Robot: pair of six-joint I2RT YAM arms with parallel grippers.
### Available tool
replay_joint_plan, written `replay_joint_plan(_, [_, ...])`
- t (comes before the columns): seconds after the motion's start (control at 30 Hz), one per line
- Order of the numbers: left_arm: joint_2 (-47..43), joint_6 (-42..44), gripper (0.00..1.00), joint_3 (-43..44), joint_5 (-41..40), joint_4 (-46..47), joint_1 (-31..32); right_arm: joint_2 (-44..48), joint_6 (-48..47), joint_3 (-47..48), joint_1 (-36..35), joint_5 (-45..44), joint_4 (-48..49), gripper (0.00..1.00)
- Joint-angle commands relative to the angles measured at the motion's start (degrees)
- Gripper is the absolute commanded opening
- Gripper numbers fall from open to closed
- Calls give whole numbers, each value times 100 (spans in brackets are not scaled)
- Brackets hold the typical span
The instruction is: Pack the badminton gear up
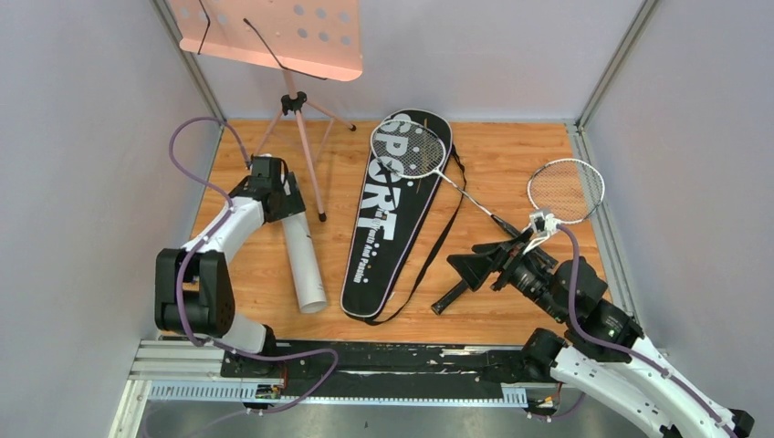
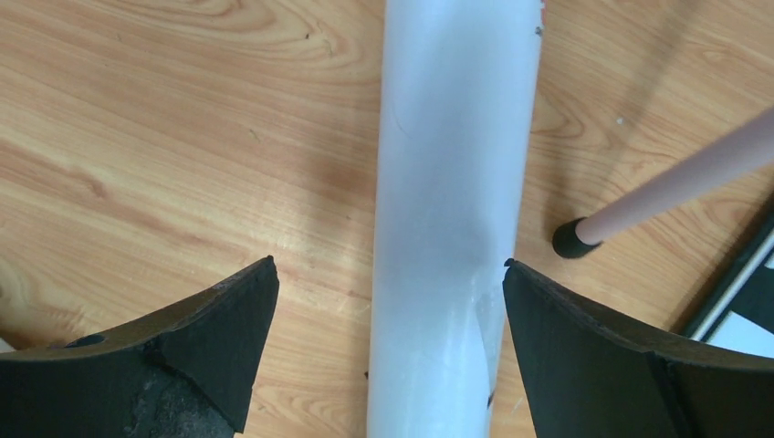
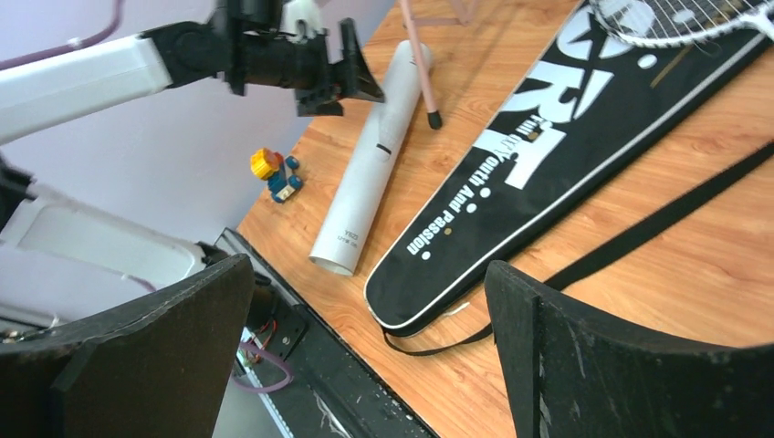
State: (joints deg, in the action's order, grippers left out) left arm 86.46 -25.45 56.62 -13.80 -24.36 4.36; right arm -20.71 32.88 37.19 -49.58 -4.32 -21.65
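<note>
Pale walls are seen closing in a wooden tabletop [image 1: 511, 155], on which the badminton gear is spread out. A black bag [image 1: 392, 228] lettered SPORT is laid lengthwise at the centre, with one racket [image 1: 409, 148] resting its head on the bag's far end. The second racket [image 1: 566, 190] is lying to the right. The long white tube [image 1: 306, 260] is found at the left on the bare wood, just beside a foot of the pink music stand [image 1: 292, 36] (not part of the gear).

The left gripper [image 1: 283, 196] is held over the tube's far half with its jaws spread wide, one to each side, and nothing is pinched. The right gripper [image 1: 484, 265] is likewise spread and empty, near the second racket.

The tube is judged light, stiff and hollow, but smooth and round, so rolling or slipping is to be expected. Its thin wall could be dented by a hard squeeze. A hold across its width, nearer the middle for balance, would be advised.
</note>
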Motion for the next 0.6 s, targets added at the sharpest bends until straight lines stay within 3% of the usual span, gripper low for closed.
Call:
replay_joint_plan(0.0, [-848, 194, 100, 91, 74, -297, -34, -161, 807, -203, -21, -622, -159, 100])
replay_joint_plan(0.17, [-1678, 321, 100, 70, 570, -727, -34, -521, 1402, -396, -20, -823, -89, 100])
replay_joint_plan(0.3, [-2487, 221, 100, -145, 1646, -609, -32, -917, 326, -375, -16, -588, 214, 99])
replay_joint_plan(0.47, [-3112, 181, 100, -593, 3691, -223, 107, -1407, -432, -408, -16, -875, 461, 97])
replay_joint_plan(0.57, [-3405, 435, 100, -739, 4158, -244, 406, -1933, -952, -300, -16, -1133, 635, 95])
